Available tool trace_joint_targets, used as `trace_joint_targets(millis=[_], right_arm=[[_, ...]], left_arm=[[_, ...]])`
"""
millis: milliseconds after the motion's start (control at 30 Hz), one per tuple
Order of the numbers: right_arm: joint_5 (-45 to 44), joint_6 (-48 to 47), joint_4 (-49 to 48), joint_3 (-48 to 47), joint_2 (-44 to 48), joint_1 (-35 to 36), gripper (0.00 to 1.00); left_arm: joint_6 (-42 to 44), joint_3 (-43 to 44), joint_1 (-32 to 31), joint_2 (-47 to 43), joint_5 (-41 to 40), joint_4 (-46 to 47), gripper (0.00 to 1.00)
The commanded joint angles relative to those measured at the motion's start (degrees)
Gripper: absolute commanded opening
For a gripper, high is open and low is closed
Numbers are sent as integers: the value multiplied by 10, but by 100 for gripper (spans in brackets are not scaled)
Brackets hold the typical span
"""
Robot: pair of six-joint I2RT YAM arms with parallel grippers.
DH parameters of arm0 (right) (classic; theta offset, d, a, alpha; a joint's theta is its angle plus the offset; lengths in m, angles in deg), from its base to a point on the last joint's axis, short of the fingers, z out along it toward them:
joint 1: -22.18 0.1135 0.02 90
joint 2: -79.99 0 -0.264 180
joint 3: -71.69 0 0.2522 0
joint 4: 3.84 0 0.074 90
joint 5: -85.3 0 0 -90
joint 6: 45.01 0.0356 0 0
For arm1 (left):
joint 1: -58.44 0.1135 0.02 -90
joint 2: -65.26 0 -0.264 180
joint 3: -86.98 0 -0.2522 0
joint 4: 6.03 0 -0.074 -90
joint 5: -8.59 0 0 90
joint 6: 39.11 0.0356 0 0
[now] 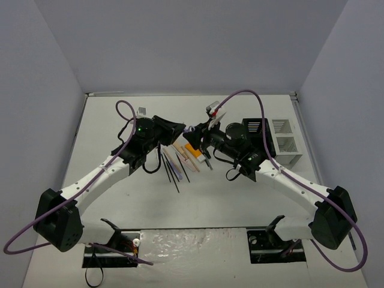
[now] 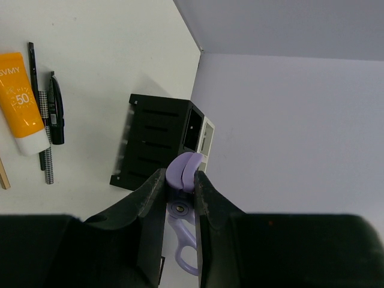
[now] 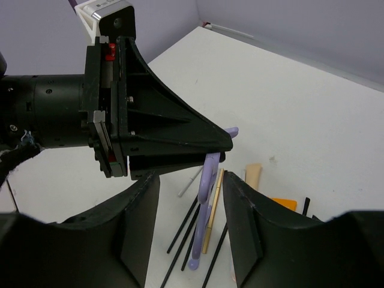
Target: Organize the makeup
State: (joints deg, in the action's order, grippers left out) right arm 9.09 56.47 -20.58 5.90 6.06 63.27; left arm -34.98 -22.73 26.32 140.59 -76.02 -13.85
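Observation:
My left gripper (image 1: 180,128) is shut on the lavender scissor-like tool (image 1: 189,128) and holds it above the table; in the left wrist view (image 2: 179,175) the tool (image 2: 186,165) is clamped near its pivot, handle loop hanging down. My right gripper (image 1: 199,137) is open just right of it; in the right wrist view (image 3: 191,222) the tool (image 3: 208,174) hangs ahead of the gap, untouched. Under them lie the orange-and-white tube (image 1: 192,148), thin black pencils (image 1: 174,171) and beige sticks (image 1: 180,150).
The black mesh holder (image 1: 255,127) with its white compartments (image 1: 282,144) stands at the right, partly behind my right arm. It also shows in the left wrist view (image 2: 156,147). Grey walls close the table's back and sides.

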Motion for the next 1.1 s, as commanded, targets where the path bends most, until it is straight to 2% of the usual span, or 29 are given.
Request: trace_joint_targets(millis=[0,333,567,667,733,867,900,1000,1067], right_arm=[[-20,-3,-72,-4,9,6,40],[-38,-1,-75,4,8,9,27],[-57,-6,-65,1,11,9,4],[-62,-6,-60,3,19,9,0],[-67,-10,-55,3,23,9,0],[-73,-17,-32,-5,34,9,0],[-76,-18,-21,-8,37,9,0],[-91,-27,19,-29,49,10,0],[-111,-34,66,-41,54,10,0]], left_arm=[[-23,8,-11,-35,-14,53,0],[-32,5,-16,-36,-22,58,0],[-46,-11,-20,-33,-21,78,0],[-46,-12,-22,-29,-19,77,0],[-46,-14,-22,-26,-15,78,8],[-44,-23,-22,-25,-13,81,34],[-42,-27,-22,-25,-14,81,46],[-32,-34,-21,-29,-18,74,72],[-23,-35,-20,-34,-23,66,81]])
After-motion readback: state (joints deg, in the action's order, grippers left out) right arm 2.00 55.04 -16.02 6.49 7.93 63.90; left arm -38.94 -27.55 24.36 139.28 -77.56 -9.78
